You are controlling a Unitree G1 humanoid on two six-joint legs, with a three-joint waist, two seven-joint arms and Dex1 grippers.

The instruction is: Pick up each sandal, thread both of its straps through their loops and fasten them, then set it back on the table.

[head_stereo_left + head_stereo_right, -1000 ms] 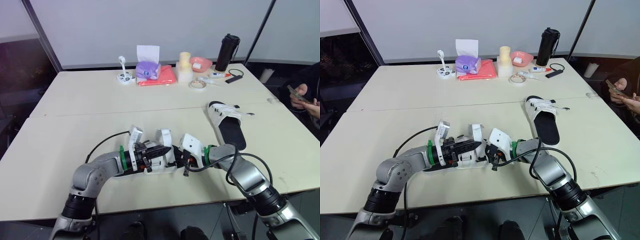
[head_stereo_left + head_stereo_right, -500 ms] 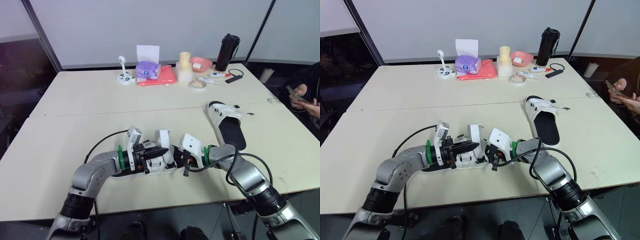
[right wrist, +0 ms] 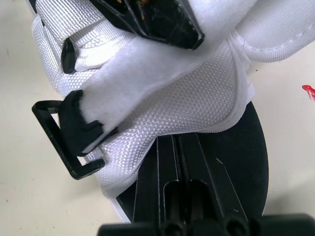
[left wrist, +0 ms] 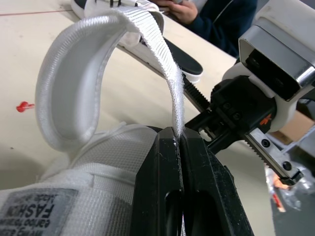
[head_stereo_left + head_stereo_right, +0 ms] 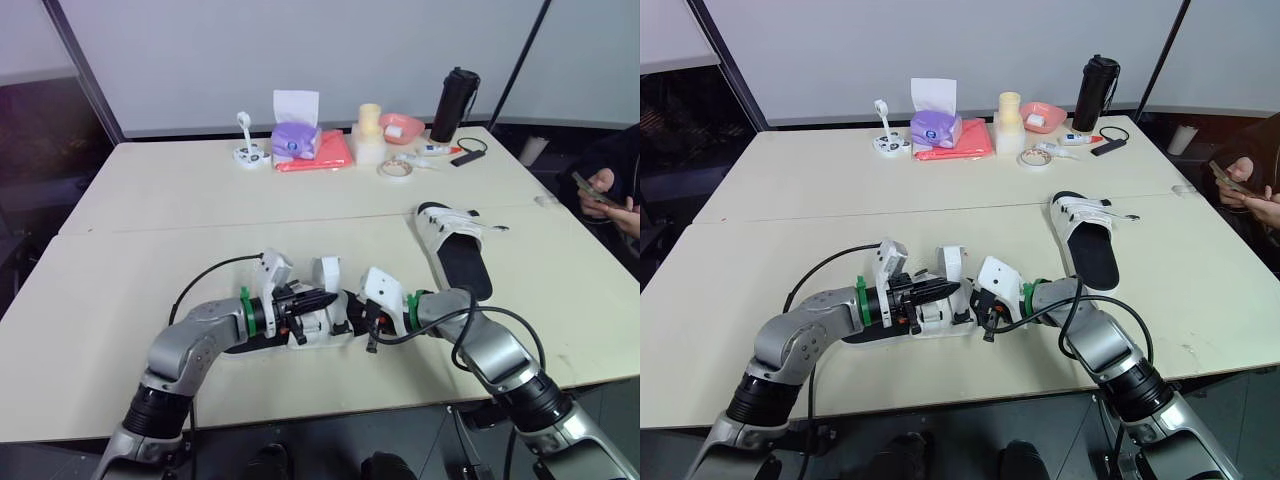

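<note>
1. Left gripper (image 5: pixel 333 296): it lies low over the table (image 5: pixel 140 210), near the front edge, and points toward the right arm. The head views give its place. The left wrist view adds the grip itself, with the two black fingers (image 4: pixel 152 187) pressed together on a white webbing strap (image 4: pixel 165 54) that arches up from them in a loop.
2. Near sandal (image 5: pixel 318 337): a white upper on a black sole, resting on the table between the two grippers and touching both. The left wrist view brings out a printed label (image 4: pixel 34 211) on the upper, just beside the left fingers.
3. Right gripper (image 5: pixel 356 312): it meets the sandal from the opposite end. The right wrist view shows its fingers (image 3: pixel 170 172) closed side by side, clamping the sandal where the white upper meets the sole. A black rectangular loop (image 3: pixel 56 130) hangs at the upper's side, and a fuzzy strap end lies against it.
4. Second sandal (image 5: pixel 455 250): it lies flat on the table, farther back and right of the right arm, well apart from both grippers.
5. Person (image 5: pixel 612 180): seated at the table's right edge.
</note>
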